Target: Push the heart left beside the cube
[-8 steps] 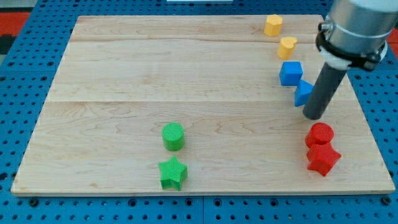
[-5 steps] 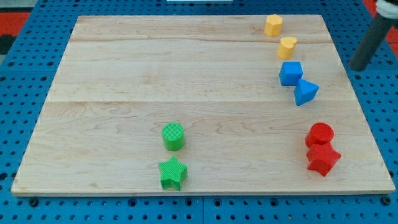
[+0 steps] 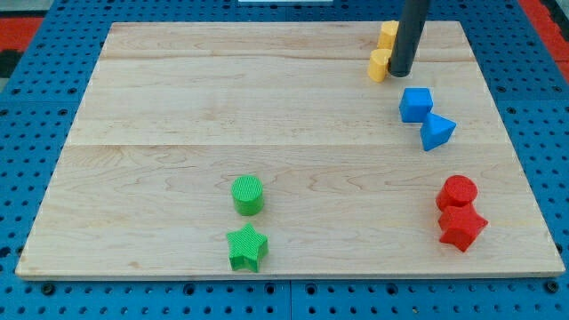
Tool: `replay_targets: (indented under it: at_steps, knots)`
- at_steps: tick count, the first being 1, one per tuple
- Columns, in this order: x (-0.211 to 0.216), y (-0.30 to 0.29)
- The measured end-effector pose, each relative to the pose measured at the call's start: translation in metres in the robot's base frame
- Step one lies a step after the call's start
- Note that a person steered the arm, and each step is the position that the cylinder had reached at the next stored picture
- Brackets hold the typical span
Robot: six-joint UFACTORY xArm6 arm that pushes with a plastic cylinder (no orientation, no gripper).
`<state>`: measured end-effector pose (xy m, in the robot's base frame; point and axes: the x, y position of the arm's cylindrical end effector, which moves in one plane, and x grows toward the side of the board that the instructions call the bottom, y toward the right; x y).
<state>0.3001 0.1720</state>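
The yellow heart lies near the board's top right, just left of my rod. My tip rests against the heart's right side. The blue cube sits below and to the right of the heart, apart from it. A blue triangular block touches the cube's lower right corner. A second yellow block sits just above the heart, partly hidden by the rod.
A red cylinder and a red star sit together at the lower right. A green cylinder and a green star sit at the lower middle. The wooden board lies on a blue pegboard.
My rod swung from beside the blue triangular block out to the right edge, then up to the heart. The heart has shifted left by a few centimetres.
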Motion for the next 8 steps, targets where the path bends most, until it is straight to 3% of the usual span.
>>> replay_targets:
  at_steps: [1, 2, 3, 4, 6, 8]
  knots:
    - [-0.025, 0.010]
    - [-0.038, -0.026]
    - [-0.015, -0.069]
    - [0.001, -0.074]
    - [0.015, -0.052]
    - [0.084, -0.034]
